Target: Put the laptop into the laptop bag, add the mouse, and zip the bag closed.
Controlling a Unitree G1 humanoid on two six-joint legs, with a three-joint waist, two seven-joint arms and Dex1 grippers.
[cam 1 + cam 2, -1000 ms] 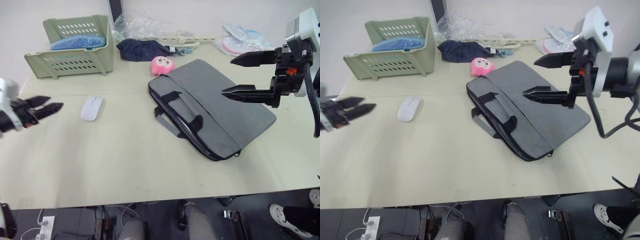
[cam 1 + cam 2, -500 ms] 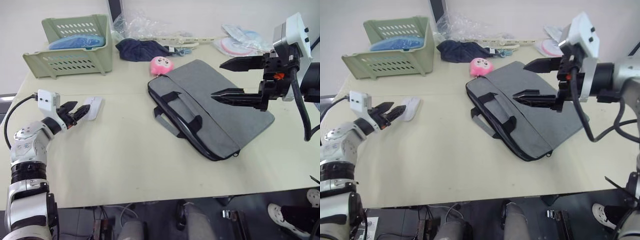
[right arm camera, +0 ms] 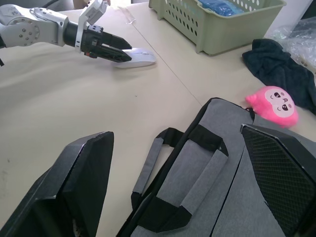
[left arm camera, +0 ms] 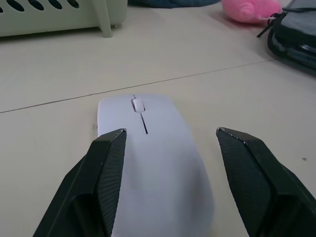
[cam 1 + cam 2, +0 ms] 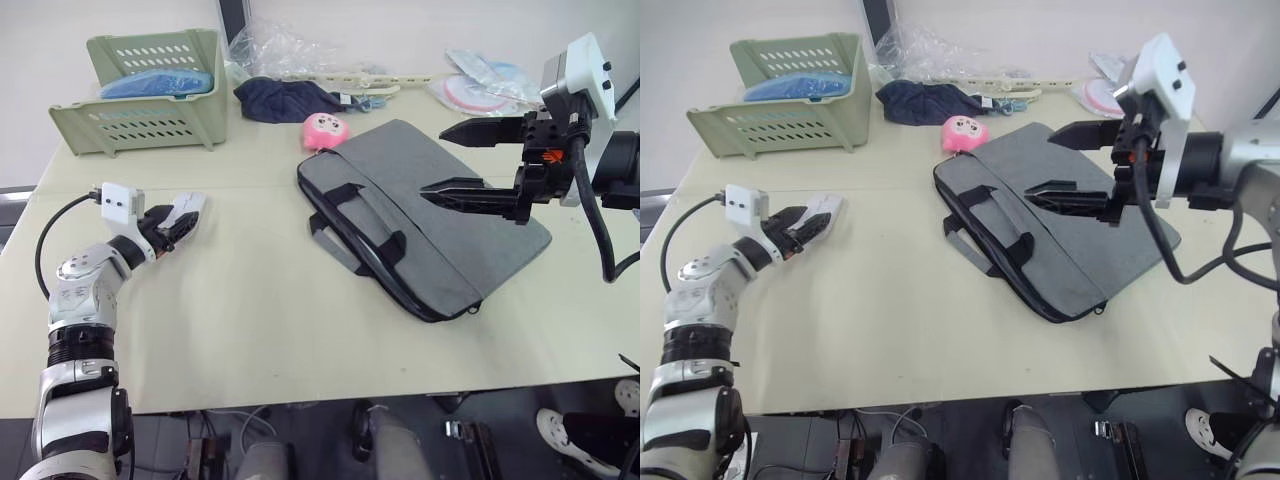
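Left eye view showed the laptop bag (image 5: 425, 215) lying flat and slanted on the pale surface (image 5: 260, 330), its black handles (image 5: 360, 225) facing the surface's near edge, with a broad bare stretch between that edge and the bag. The right gripper (image 5: 470, 160) hung above the bag's far half, fingers spread wide and touching nothing. Well apart from the bag, toward the robot's left, the mouse (image 5: 186, 212) lay on the surface, and the left gripper (image 4: 170, 182) was set around it with its fingers spread, one on each side of the mouse's rear half; whether the pads actually touched the shell could not be told. A thin seam line in the surface ran just beyond the mouse's front. The bag's zipper edge showed a dark gap along the handle side, but what lay inside it could not be made out. A pink plush toy (image 5: 325, 129) sat just beside the bag's far corner, with a dark cloth (image 5: 285, 98) and crumpled clear plastic (image 5: 290, 50) farther back. A pale green basket (image 5: 145, 90) holding something blue stood beyond the mouse, away from the bag. Round pale items (image 5: 480, 80) lay behind the bag, partly hidden by the right gripper.
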